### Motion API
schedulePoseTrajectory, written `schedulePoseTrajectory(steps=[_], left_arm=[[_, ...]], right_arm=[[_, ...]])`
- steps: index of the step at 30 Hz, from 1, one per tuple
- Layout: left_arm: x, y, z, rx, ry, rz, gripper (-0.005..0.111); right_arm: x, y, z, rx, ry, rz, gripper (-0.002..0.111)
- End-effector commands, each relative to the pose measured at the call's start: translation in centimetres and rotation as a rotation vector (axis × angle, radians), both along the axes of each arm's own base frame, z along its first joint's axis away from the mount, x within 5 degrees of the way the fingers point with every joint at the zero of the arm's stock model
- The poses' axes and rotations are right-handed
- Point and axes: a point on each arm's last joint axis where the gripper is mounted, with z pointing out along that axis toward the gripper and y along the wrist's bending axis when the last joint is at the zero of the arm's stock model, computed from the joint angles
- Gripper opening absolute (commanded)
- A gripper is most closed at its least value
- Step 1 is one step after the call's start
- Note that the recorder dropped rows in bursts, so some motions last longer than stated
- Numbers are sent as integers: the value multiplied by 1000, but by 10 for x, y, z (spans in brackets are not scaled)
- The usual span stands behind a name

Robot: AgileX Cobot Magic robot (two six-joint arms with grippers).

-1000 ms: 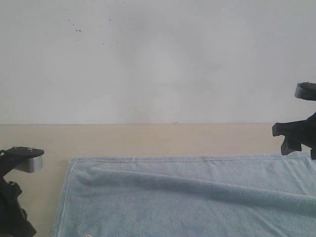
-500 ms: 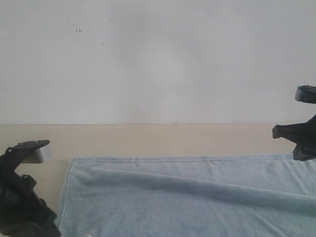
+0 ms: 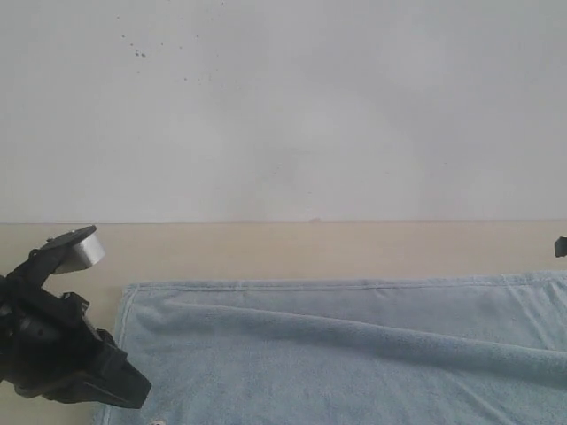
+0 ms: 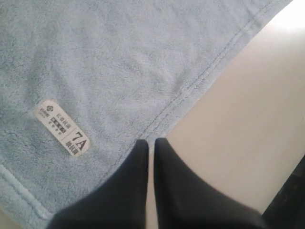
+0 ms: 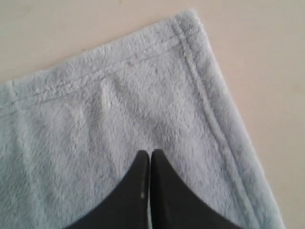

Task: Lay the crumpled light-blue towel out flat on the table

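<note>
The light-blue towel (image 3: 354,354) lies spread over the table (image 3: 266,248), with one long soft ridge (image 3: 372,335) running across it. In the left wrist view my left gripper (image 4: 150,141) is shut and holds nothing. Its tips sit over the towel's stitched hem (image 4: 200,86), close to the white tag (image 4: 63,126). My right gripper (image 5: 150,152) is also shut with no cloth pinched, and hovers over the towel (image 5: 119,119) near its corner (image 5: 190,16). In the exterior view the left arm (image 3: 53,345) stands at the towel's left edge. Only a dark sliver of the right arm (image 3: 561,247) shows.
A white wall (image 3: 283,106) rises behind the table's far edge. Bare beige table (image 4: 238,119) runs beside the towel's left hem and beyond its far hem (image 3: 310,286). The towel continues past the bottom and right borders of the exterior view.
My left arm has swung right, up to the towel's left edge. My right gripper has shut, and its arm has drawn away to the right, almost out of the exterior view.
</note>
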Motion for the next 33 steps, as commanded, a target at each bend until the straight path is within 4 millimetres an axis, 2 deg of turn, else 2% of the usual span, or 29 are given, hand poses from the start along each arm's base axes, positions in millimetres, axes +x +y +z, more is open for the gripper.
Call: schedulePoseTrajectory(steps=[1,12,20,26,33], left_arm=[[0,-1,2,-17,-16,-3,4],[-2,-2,2,-22,-8,-13,4],[-3,-2,2,-28,2,-20,4],[-4,-3,3,-39,15,-28,4],[-4,-3,3,-37,11,-31,4]], right_arm=[[18,-8,-6,-30,-79,-8,0],[29,-12,-37,-58,-112,-13,0],[34,-16,-37,-94,-185,-19,0],[35,-16,-63,-91,-152,-16,0],[41,-20,-77,-134,-227,-27,0]])
